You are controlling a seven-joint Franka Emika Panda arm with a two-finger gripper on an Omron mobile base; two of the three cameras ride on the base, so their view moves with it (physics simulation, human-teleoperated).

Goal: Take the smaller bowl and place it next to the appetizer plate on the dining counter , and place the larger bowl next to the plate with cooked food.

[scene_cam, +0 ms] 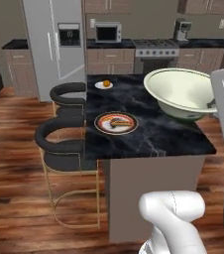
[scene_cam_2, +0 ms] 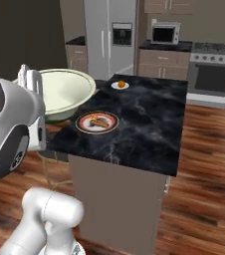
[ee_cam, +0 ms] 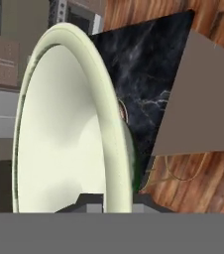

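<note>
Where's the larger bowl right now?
The larger bowl is held tilted in the end effector, in front of the dining counter, right of the plate with cooked food in the left base view.

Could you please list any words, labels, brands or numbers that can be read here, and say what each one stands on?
No readable text anywhere.
Fridge dispenser panel: dark patch, too blurred to read.
Microwave: no legible marking.
Stove controls: too small to tell.
Big bowl, both plates, counter: plain, no lettering.
</note>
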